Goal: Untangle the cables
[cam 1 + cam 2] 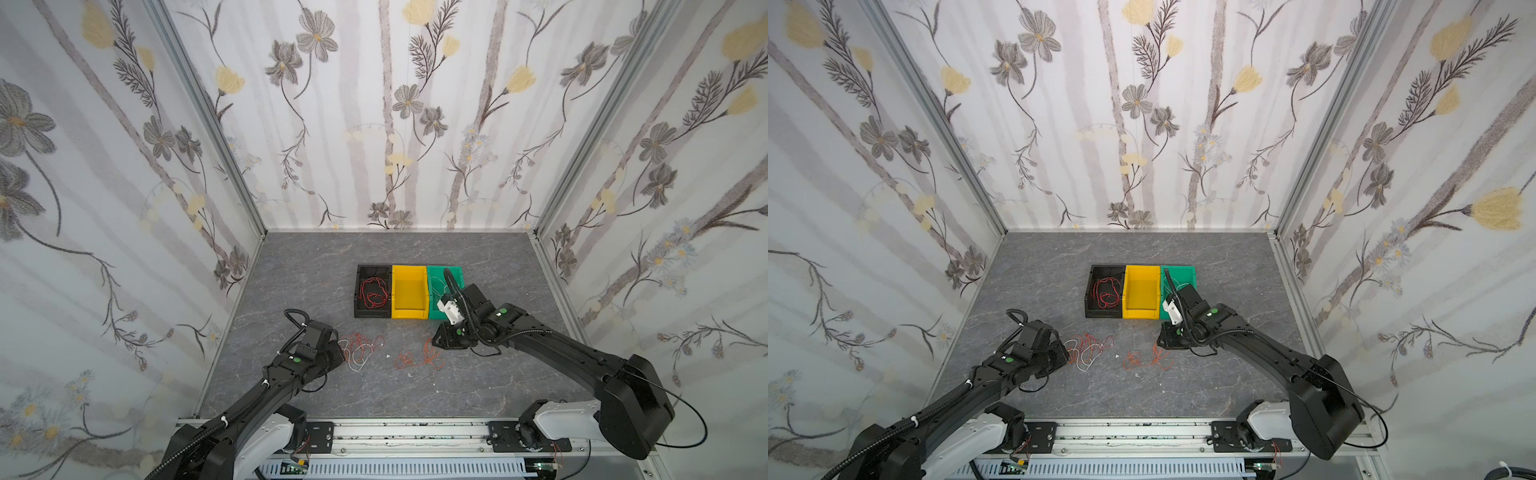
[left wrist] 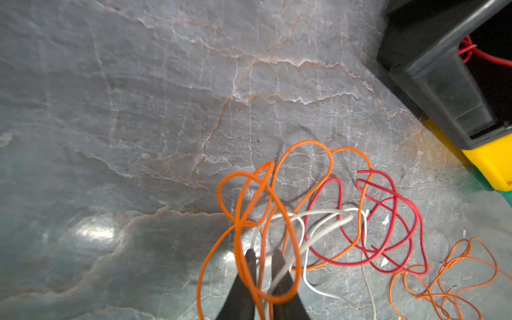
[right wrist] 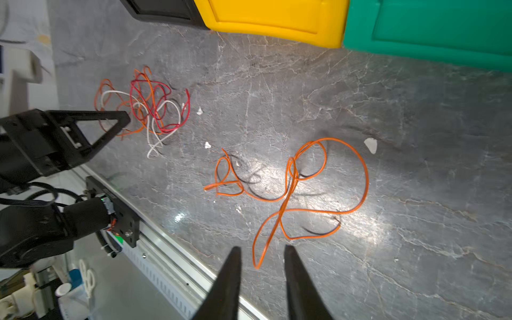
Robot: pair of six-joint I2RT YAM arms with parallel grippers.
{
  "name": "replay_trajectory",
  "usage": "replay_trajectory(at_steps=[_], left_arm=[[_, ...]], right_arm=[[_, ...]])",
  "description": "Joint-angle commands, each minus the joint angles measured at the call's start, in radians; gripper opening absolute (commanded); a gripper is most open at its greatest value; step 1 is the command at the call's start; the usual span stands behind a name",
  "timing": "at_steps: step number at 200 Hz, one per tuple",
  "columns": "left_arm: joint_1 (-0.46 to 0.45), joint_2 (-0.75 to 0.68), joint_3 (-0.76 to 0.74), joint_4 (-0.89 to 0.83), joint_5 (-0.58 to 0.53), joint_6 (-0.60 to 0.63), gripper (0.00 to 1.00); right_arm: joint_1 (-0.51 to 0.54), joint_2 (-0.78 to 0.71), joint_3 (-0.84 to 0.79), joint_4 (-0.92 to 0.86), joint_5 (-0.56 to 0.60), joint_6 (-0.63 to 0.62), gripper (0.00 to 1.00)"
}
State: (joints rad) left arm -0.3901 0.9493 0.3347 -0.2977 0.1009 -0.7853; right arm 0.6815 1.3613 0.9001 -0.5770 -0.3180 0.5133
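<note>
- The sorting is judged to be partway done: a red cable (image 1: 372, 293) is seen in the black bin (image 1: 357, 291), something white and thin in the green bin (image 1: 454, 272), and nothing in the yellow bin (image 1: 409, 271).
- On the table (image 1: 311, 257), a mixed knot (image 1: 359, 348) of orange, red and white cables is found near the left arm. A single orange cable (image 3: 293, 173) lies apart from it, between the knot and the right arm.
- The left gripper (image 2: 264, 253) is nearly pressed together, with white and orange strands of the knot pinched between its fingers.
- The right gripper (image 3: 261, 248) is spread and holds nothing; one loop of the single orange cable lies just below it.
- Next, a slow pull away from the knot is probably called for, so that one strand is drawn free without dragging the rest.
- Bare table is offered toward the left wall and the near rail; the bins close off the far side.
</note>
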Motion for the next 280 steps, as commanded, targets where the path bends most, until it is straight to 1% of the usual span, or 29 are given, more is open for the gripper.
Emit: replay_trajectory(at_steps=[1, 7, 11, 25, 31, 36, 51, 56, 62, 79, 98, 123, 132, 148, 163, 176, 187, 219, 242, 258, 280], left_arm=[[0.000, -0.003, -0.002, 0.015, -0.003, -0.002, 0.15], [0.000, -0.003, -0.005, 0.016, -0.002, -0.002, 0.15], [0.000, -0.003, -0.005, 0.016, -0.001, -0.003, 0.15], [0.000, -0.004, -0.006, 0.020, 0.001, -0.003, 0.15], [0.000, -0.004, -0.008, 0.020, 0.001, -0.003, 0.15], [0.000, -0.004, -0.009, 0.020, 0.000, -0.003, 0.15], [0.000, -0.007, -0.012, 0.020, 0.002, -0.003, 0.15], [0.000, -0.009, -0.013, 0.022, 0.002, -0.003, 0.15], [0.000, -0.010, -0.015, 0.023, 0.003, -0.003, 0.16], [0.000, -0.013, -0.020, 0.027, 0.002, -0.002, 0.16], [0.001, -0.012, -0.025, 0.035, 0.004, -0.003, 0.16], [0.000, -0.013, -0.029, 0.037, 0.005, -0.003, 0.16], [0.000, -0.014, -0.031, 0.039, 0.004, -0.002, 0.16], [0.000, -0.013, -0.030, 0.039, 0.003, 0.001, 0.16], [0.000, -0.013, -0.031, 0.039, 0.002, -0.002, 0.16], [0.000, -0.016, -0.033, 0.039, 0.003, -0.003, 0.16], [0.001, -0.017, -0.035, 0.039, 0.001, -0.003, 0.16], [0.000, -0.017, -0.036, 0.040, 0.000, -0.003, 0.16], [0.000, -0.019, -0.037, 0.039, -0.001, -0.004, 0.16], [0.000, -0.020, -0.041, 0.038, -0.005, -0.004, 0.16], [0.000, -0.023, -0.041, 0.038, -0.004, -0.004, 0.16]], right_arm=[[0.042, 0.048, 0.026, -0.045, 0.126, 0.009, 0.52], [0.054, 0.064, 0.026, -0.038, 0.138, 0.021, 0.58], [0.060, 0.076, 0.059, -0.034, 0.148, 0.030, 0.60], [0.089, 0.125, 0.079, -0.031, 0.187, 0.053, 0.69], [0.090, 0.150, 0.091, -0.037, 0.205, 0.062, 0.71], [0.125, 0.166, 0.104, -0.045, 0.219, 0.066, 0.73], [0.165, 0.231, 0.138, -0.077, 0.278, 0.078, 0.77], [0.178, 0.237, 0.149, -0.085, 0.289, 0.079, 0.78], [0.190, 0.282, 0.160, -0.090, 0.293, 0.084, 0.80], [0.223, 0.316, 0.173, -0.064, 0.278, 0.095, 0.82], [0.255, 0.350, 0.180, -0.044, 0.267, 0.110, 0.83], [0.298, 0.405, 0.206, -0.084, 0.326, 0.110, 0.80], [0.311, 0.424, 0.212, -0.092, 0.345, 0.107, 0.78], [0.326, 0.447, 0.223, -0.104, 0.367, 0.102, 0.71], [0.331, 0.451, 0.221, -0.100, 0.383, 0.103, 0.57], [0.332, 0.446, 0.215, -0.090, 0.391, 0.101, 0.47], [0.332, 0.444, 0.212, -0.080, 0.396, 0.096, 0.41], [0.332, 0.450, 0.201, -0.047, 0.402, 0.073, 0.18], [0.332, 0.447, 0.201, -0.039, 0.392, 0.057, 0.06], [0.332, 0.422, 0.195, -0.027, 0.387, 0.046, 0.00], [0.332, 0.375, 0.197, -0.023, 0.379, 0.027, 0.00]])
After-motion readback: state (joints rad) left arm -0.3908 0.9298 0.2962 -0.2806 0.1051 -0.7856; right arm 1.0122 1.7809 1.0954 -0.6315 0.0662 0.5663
